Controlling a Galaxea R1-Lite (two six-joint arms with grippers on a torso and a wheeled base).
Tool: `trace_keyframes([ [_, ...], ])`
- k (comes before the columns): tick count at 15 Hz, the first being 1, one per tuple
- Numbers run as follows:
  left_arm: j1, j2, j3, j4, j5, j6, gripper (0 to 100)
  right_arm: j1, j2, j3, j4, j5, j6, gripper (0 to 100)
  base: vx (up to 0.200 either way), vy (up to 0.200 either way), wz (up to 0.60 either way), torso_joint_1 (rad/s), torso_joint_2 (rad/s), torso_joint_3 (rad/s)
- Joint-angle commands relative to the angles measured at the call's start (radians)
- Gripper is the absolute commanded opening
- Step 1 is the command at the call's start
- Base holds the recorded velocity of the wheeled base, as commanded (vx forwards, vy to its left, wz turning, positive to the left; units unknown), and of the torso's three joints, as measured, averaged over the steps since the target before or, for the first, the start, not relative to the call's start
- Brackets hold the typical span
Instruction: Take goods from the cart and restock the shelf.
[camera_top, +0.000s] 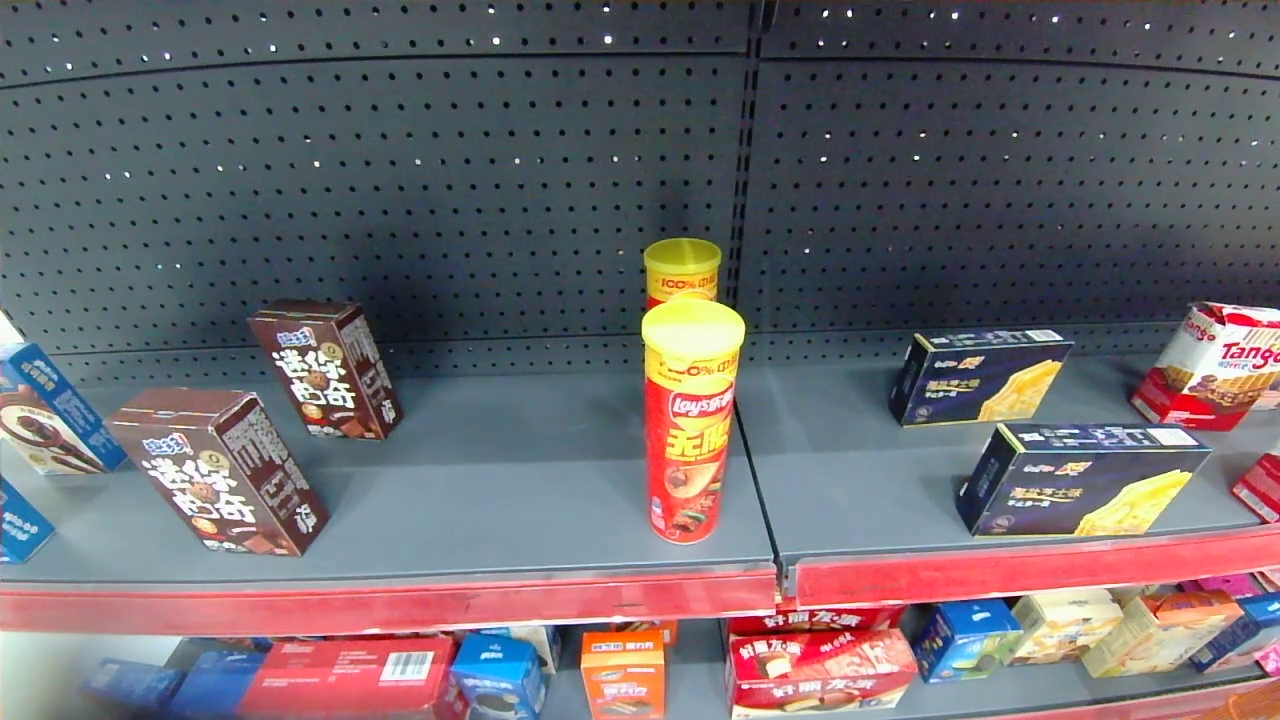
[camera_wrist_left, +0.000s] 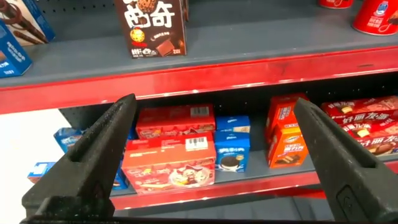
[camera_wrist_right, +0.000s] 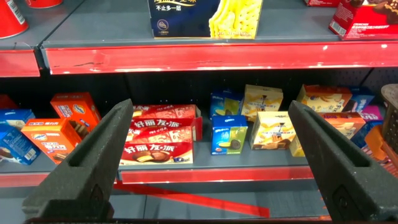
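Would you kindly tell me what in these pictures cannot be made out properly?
- Head view: rear chip can, lower body hidden by the front chip can.
- Head view: blue box at the left and red box at the right, cut off by the edges.
- Left wrist view: brown box, top cut off by the edge.

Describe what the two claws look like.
The left claw has two dark grey, nearly black fingers. They are wedge-shaped, tapering toward the tips, with a matte, grainy surface. The right claw looks the same, with matching dark tapered fingers.
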Motion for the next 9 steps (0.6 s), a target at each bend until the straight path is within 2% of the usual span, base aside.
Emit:
trace_keyframes([
  [1, 0.000, 0.004, 0.000, 0.000, 0.002, -0.005, 100, 0.000, 0.001, 0.000, 0.000, 0.001, -0.001, 100, 0.000, 0.000, 0.00, 0.000, 0.00, 0.000],
  [3, 0.000, 0.004, 0.002, -0.003, 0.000, -0.019, 100, 0.000, 0.001, 0.000, 0.000, 0.001, -0.001, 100, 0.000, 0.000, 0.00, 0.000, 0.00, 0.000],
  [9, 0.000, 0.004, 0.002, -0.003, 0.002, -0.024, 100, 0.000, 0.001, 0.000, 0.000, 0.001, -0.001, 100, 0.000, 0.000, 0.00, 0.000, 0.00, 0.000],
])
